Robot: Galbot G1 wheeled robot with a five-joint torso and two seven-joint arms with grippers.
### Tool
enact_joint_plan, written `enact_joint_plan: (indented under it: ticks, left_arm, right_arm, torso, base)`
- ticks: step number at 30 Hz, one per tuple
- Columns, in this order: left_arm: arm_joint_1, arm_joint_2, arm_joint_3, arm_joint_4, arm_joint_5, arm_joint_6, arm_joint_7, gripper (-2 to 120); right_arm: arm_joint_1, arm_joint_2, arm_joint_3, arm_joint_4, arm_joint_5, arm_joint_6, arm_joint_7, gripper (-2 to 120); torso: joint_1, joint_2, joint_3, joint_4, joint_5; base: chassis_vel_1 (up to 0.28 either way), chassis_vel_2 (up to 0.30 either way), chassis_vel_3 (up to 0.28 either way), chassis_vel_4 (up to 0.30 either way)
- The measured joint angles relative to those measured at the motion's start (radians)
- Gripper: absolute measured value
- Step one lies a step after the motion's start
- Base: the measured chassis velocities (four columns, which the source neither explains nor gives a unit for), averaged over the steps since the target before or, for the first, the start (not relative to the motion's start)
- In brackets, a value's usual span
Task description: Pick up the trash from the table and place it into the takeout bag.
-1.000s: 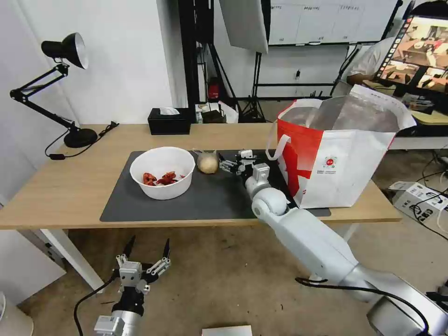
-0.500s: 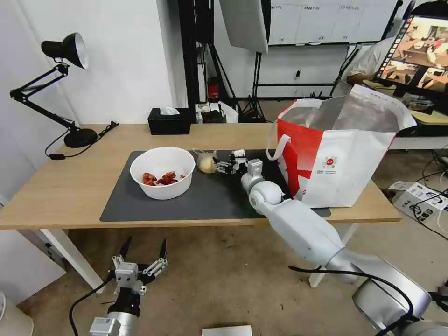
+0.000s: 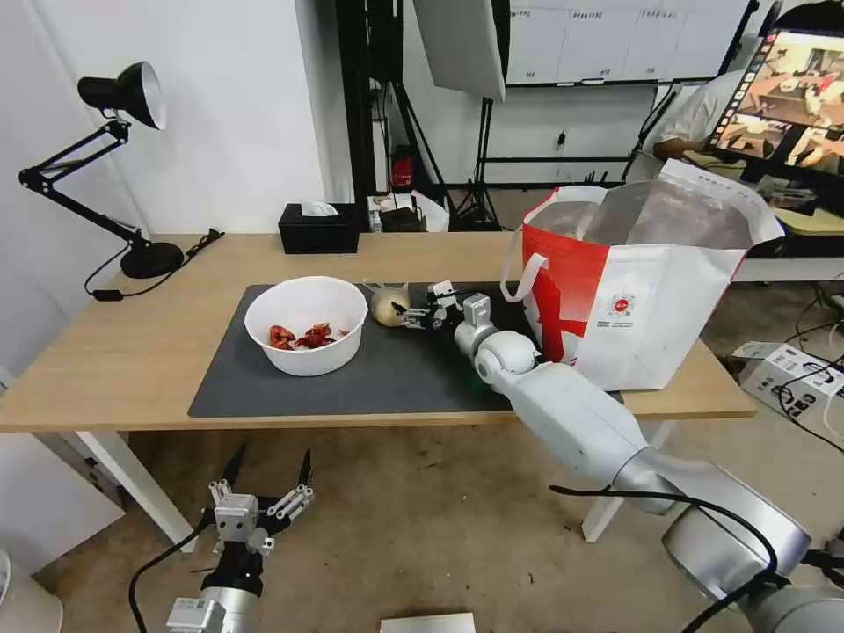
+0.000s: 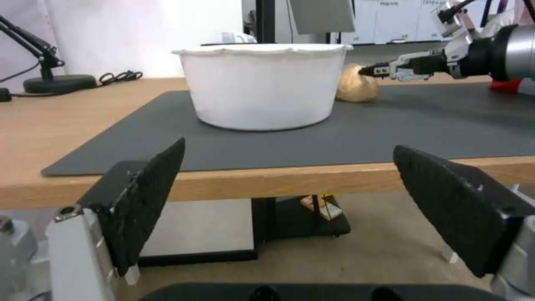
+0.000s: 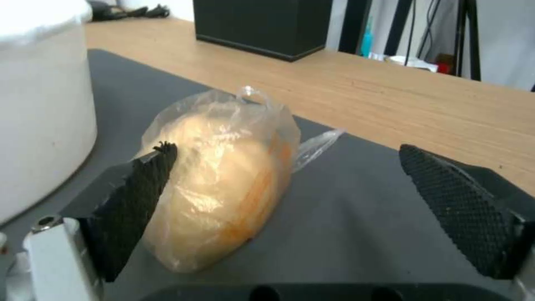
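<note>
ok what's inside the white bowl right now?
Head view: the white bowl holds a few red scraps on its floor toward the near side; the rest of the floor looks bare white. The near wall hides a strip of the bottom, so anything tucked there can't be seen.

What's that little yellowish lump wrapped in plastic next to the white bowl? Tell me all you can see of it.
It is a pale round bun in a thin, crinkled clear plastic bag, whose loose twisted end trails off behind. It lies on the dark grey mat, close beside the white round bowl, apart from it. The right gripper is open around it: one black ribbed finger sits against the bag, the other stands well clear.
</note>
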Motion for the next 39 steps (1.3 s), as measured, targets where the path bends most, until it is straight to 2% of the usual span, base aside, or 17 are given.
enact_joint_plan:
  ticks: [10, 39]
  left_arm:
    - [0.01, -0.01, -0.002, -0.013, 0.005, -0.001, 0.0, 100]
    - [0.031, -0.032, -0.003, -0.033, 0.024, -0.017, 0.003, 100]
  right_arm:
    - [0.025, -0.009, -0.03, -0.018, -0.016, 0.003, -0.049, 100]
    - [0.032, -0.025, -0.038, 0.037, -0.012, 0.024, -0.053, 100]
  torso:
    - [0.0, 0.0, 0.0, -0.0001, 0.0]
    - [0.0, 0.0, 0.0, 0.0, 0.0]
  base:
    - [0.0, 0.0, 0.0, 0.0]
    - [0.0, 0.0, 0.0, 0.0]
